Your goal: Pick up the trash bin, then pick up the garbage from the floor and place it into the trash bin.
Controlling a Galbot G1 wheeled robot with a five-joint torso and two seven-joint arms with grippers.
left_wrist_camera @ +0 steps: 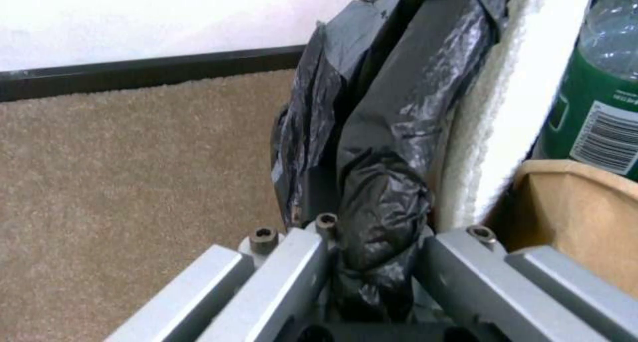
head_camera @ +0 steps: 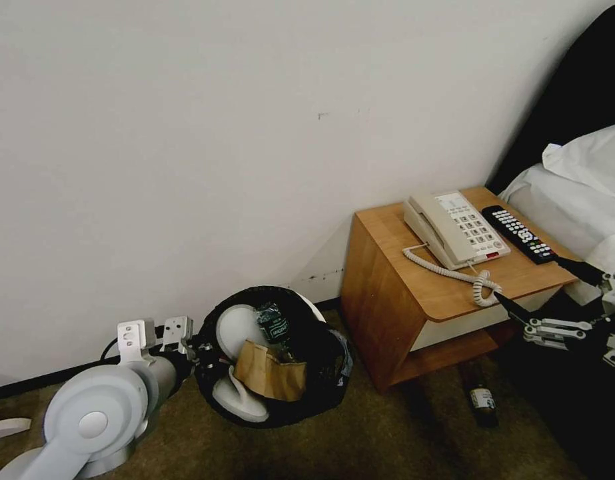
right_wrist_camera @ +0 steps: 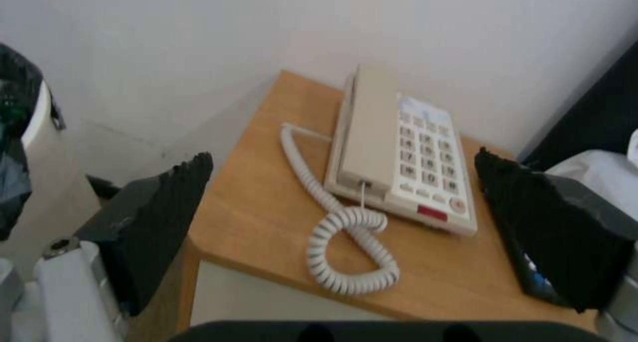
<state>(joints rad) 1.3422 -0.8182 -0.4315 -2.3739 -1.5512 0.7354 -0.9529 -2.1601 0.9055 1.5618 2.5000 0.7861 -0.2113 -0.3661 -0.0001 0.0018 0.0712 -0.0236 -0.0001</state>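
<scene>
— Two grippers: how do they stand?
— Left gripper (left_wrist_camera: 372, 262) pinches the trash bin (head_camera: 274, 357) rim between its jaws; the bin's mouth tilts toward the camera. Right gripper (head_camera: 544, 293), jaws spread, faces the nightstand (head_camera: 447, 293).

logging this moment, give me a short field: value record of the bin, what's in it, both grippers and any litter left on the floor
bin: small round white trash bin with black bag, held tilted off the carpet
contents: flat white slipper, green-label plastic bottle, brown cardboard piece
left gripper: shut on bin's bagged rim
right gripper: open, empty, by the wooden nightstand
floor litter: brown glass bottle in front of the nightstand
</scene>
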